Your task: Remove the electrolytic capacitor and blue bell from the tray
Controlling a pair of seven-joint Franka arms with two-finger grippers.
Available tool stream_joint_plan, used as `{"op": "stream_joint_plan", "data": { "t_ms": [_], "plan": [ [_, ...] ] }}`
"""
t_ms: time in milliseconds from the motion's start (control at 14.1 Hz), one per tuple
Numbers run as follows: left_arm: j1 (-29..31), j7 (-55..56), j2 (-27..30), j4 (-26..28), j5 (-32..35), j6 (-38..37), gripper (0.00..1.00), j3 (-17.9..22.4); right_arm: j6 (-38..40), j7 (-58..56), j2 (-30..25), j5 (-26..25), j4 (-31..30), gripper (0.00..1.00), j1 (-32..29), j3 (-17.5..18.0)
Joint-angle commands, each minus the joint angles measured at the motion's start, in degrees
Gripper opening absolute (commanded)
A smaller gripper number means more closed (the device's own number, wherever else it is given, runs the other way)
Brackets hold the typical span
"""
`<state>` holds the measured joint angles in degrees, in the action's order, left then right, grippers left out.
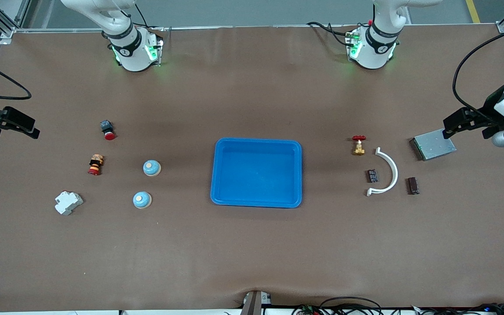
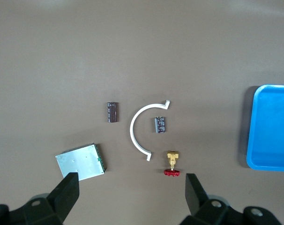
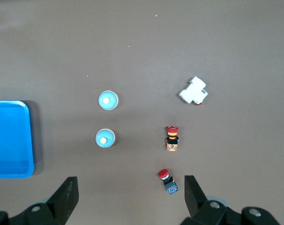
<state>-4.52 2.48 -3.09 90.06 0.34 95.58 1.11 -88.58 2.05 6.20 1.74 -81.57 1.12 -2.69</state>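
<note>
Two bells lie nearest: one [image 1: 141, 200] beside the white block [image 1: 68, 203], the other [image 1: 152, 168] slightly farther, both toward the right arm's end. Two red-capped toy figures lie farther still. Centre: one blue tray [image 1: 256, 201]. Toward the left arm's end: two capacitors [image 1: 413, 185] [image 1: 372, 176], one white arc [image 1: 387, 173], one valve [image 1: 358, 145], one metal box [image 1: 433, 145]. Left gripper [image 2: 130, 190] hangs over the box with fingers apart; right gripper [image 3: 128, 190] waits at its table end, fingers apart
</note>
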Motion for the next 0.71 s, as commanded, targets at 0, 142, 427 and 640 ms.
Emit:
{"op": "stream_joint_plan", "data": {
  "t_ms": [0,142,427,640],
  "plan": [
    [-0.2,0.6,0.5,0.1,0.7,-1.2,1.0,-0.4,-0.5,0.9,-1.9,1.2,-2.7,1.0,-1.1,0.1],
    [-0.2,0.6,0.5,0.1,0.7,-1.2,1.0,-0.4,-0.2,0.9,-1.9,1.2,-2.7,1.0,-1.4,0.1],
    [-0.2,0.7,0.5,0.1,0.6,-1.2,1.0,-0.4,-0.1,1.0,-2.1,1.2,-3.0,1.0,-1.6,0.1],
    [-0.1,0.7,0.5,0.2,0.6,-1.2,1.0,-0.4,0.1,2.7,-2.1,2.8,-3.8,1.0,-1.6,0.1]
  ]
}}
